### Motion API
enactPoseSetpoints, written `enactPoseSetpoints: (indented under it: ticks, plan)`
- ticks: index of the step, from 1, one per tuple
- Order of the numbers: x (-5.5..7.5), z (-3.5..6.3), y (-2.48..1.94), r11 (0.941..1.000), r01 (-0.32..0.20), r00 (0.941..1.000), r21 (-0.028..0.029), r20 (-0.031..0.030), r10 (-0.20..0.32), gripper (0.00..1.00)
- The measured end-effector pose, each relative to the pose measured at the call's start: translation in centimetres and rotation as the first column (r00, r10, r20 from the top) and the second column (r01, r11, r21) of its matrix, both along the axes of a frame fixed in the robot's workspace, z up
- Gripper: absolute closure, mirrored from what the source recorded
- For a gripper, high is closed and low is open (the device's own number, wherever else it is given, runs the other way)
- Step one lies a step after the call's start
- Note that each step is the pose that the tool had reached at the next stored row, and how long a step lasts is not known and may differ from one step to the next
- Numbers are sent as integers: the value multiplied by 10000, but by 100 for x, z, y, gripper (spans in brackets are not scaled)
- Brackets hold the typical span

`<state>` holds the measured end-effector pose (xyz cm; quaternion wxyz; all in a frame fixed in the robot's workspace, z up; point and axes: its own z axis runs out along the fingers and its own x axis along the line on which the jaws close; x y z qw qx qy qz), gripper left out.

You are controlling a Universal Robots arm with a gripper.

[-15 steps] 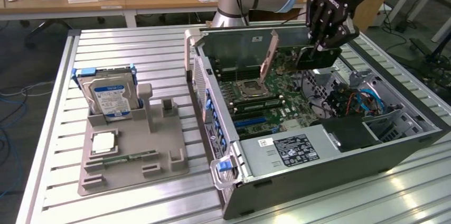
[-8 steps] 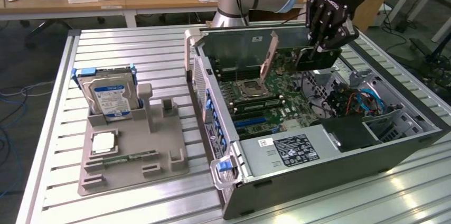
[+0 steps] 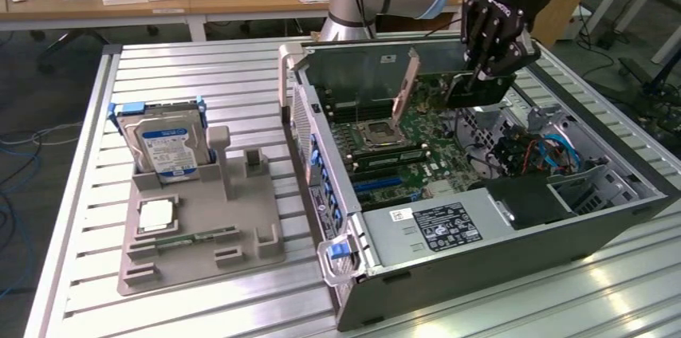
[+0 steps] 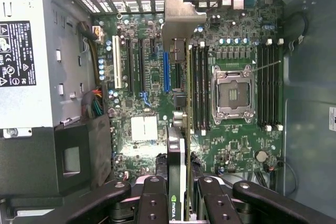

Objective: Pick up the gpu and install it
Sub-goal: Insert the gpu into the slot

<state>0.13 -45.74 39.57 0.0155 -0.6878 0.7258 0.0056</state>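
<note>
The gpu (image 3: 474,92) is a dark card hanging edge-down over the motherboard inside the open computer case (image 3: 319,163). My gripper (image 3: 481,73) reaches down from above and is shut on it. In the wrist view the gpu (image 4: 187,103) shows edge-on as a thin line running away from my gripper (image 4: 181,205). My black fingers (image 4: 152,203) clamp its near end, and its silver bracket (image 4: 178,22) is at the far end by the case's rear slots. The card's edge runs between the blue slot (image 4: 166,72) and the memory slots (image 4: 198,87).
A CPU socket (image 3: 381,135) and a labelled power supply (image 3: 442,226) lie inside the case. On the exterior view's left, a grey holder (image 3: 202,242) carries a hard drive (image 3: 159,143), a processor chip (image 3: 158,214) and a green memory stick (image 3: 197,236).
</note>
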Motion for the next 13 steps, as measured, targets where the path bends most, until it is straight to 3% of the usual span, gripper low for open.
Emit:
enactPoseSetpoints:
  ticks: [13]
  plan:
    - [-57,-121,-18,10000,0,10000,-1,0,0,73]
